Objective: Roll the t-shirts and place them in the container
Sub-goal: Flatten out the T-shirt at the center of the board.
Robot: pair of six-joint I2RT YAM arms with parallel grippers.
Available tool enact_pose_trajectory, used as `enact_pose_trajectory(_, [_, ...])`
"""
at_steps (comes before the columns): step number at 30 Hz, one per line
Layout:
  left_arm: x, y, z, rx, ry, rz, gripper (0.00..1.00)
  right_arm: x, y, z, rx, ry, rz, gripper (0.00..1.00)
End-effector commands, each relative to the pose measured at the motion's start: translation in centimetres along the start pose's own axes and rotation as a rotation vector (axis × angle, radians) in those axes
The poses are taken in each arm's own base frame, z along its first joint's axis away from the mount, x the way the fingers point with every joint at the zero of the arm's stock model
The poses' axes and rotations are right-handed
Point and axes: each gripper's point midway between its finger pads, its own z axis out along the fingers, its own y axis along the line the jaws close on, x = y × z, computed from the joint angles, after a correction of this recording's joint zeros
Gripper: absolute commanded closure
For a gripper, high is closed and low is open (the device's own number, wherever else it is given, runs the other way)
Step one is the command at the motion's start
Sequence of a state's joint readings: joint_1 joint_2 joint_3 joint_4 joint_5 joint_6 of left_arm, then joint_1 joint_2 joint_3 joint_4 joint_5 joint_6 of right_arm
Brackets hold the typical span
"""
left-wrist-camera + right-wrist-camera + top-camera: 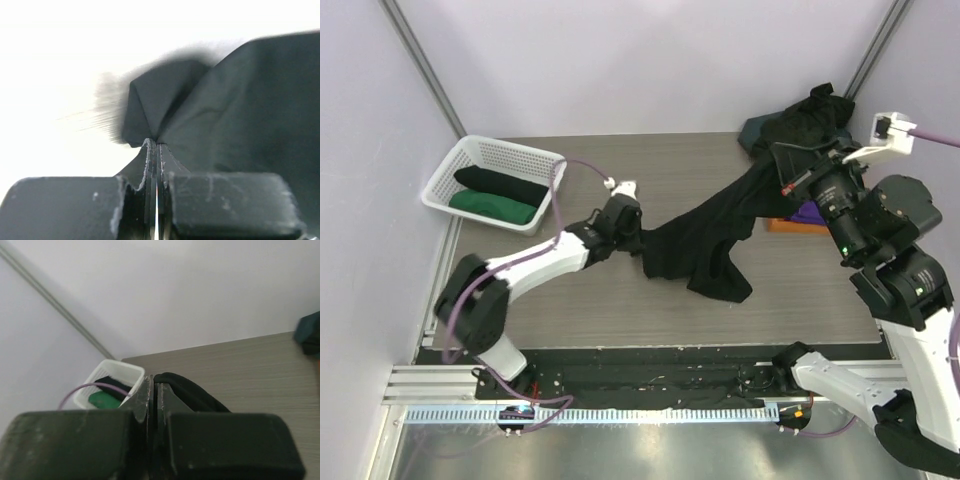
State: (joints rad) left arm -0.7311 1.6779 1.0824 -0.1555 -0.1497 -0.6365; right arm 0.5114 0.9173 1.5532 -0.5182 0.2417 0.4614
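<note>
T-shirt, plain black, hangs stretched between both grippers, right of the basket and lifted in part off the table. Its lower folds sag onto the tabletop.

Left gripper holds the shirt's end nearest the basket. In the left wrist view its fingers are pressed together with black cloth pinched between the tips. The background there is blown out white.

Right gripper holds the shirt's far end, higher up and well away from the basket. In the right wrist view its fingertips are closed on a fold of black fabric.

The white lattice basket sits at the table's back corner on the left arm's side. Inside it lie a rolled black tee and, touching it on the near side, a rolled green tee.

A pile of dark tees lies at the back corner opposite the basket. An orange tray shows just below that pile, mostly hidden by the right arm.
</note>
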Motion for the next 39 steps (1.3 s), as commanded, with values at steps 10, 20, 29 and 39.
enact_pose_trajectory(10, [-12.5,3.8,-24.9,-0.128,-0.450,0.012,1.00,-4.7,-3.7,-6.3,0.161,-0.127,-0.087,0.99])
enact_pose_trajectory(20, [-13.8,7.4,-40.5,-0.116,-0.631,-0.037,1.00,-12.3,1.9,-13.1,-0.098,-0.272,-0.045,0.99])
enact_pose_trajectory(29, [-13.5,8.2,-42.5,-0.112,-0.661,-0.039,1.00,-12.5,2.9,-12.1,-0.130,-0.265,-0.030,0.99])
enact_pose_trajectory(39, [-11.2,5.7,-23.9,-0.174,-0.410,0.034,1.00,8.4,-5.4,6.9,0.210,0.167,-0.175,0.99])
